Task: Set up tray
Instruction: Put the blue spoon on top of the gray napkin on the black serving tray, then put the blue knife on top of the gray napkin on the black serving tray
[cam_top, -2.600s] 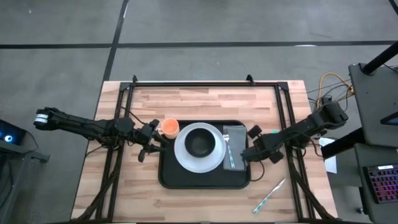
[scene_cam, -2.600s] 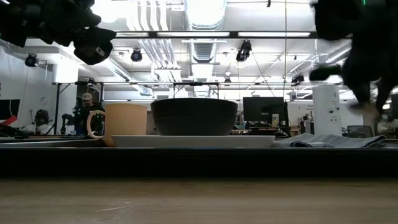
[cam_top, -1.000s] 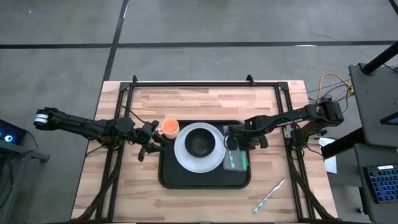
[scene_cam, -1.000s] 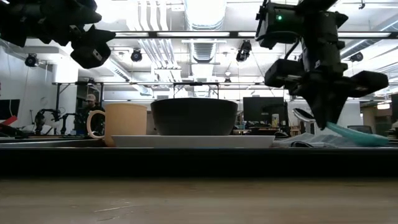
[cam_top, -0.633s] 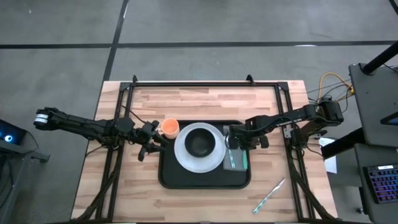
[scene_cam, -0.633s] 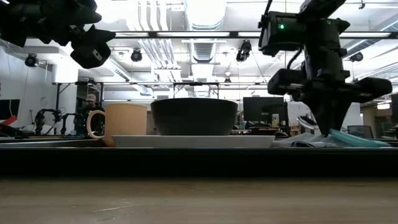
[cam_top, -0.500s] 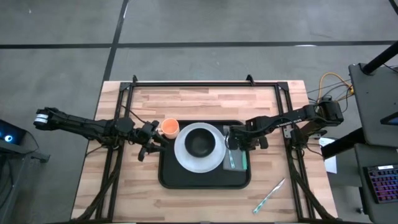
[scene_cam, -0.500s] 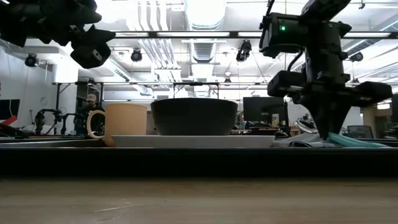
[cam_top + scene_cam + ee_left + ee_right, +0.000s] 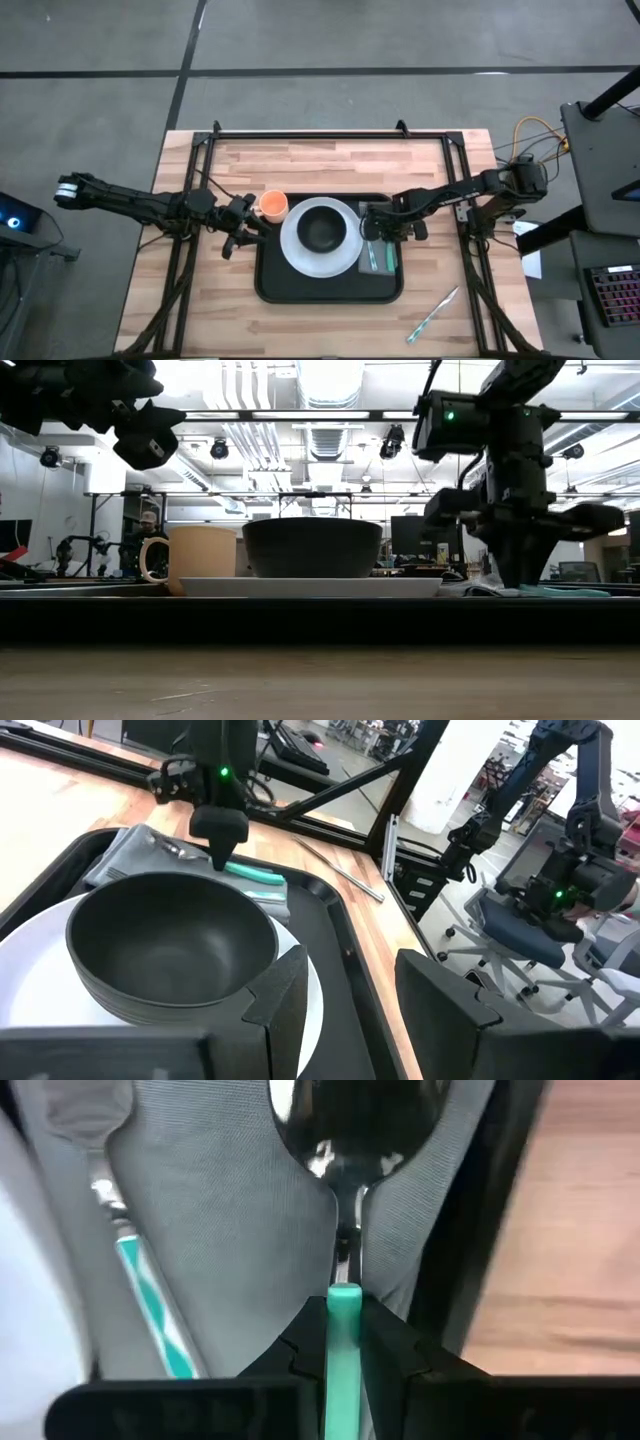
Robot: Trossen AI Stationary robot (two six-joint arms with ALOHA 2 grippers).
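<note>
One tray (image 9: 330,292) is sitting mid-table, w/ plate (image 9: 320,258), bowl (image 9: 321,231), cloth (image 9: 387,258) (fork (image 9: 140,1295) lying on it). Right gripper (image 9: 374,232) is gripping a spoon (image 9: 350,1150) over the cloth. Left gripper (image 9: 243,232) is waiting, fingers apart, by the cup (image 9: 274,205).

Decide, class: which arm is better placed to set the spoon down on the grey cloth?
The right. Its gripper is shut on the spoon directly above the grey cloth on the tray. The left gripper waits beside the orange mug, away from the cloth.
</note>
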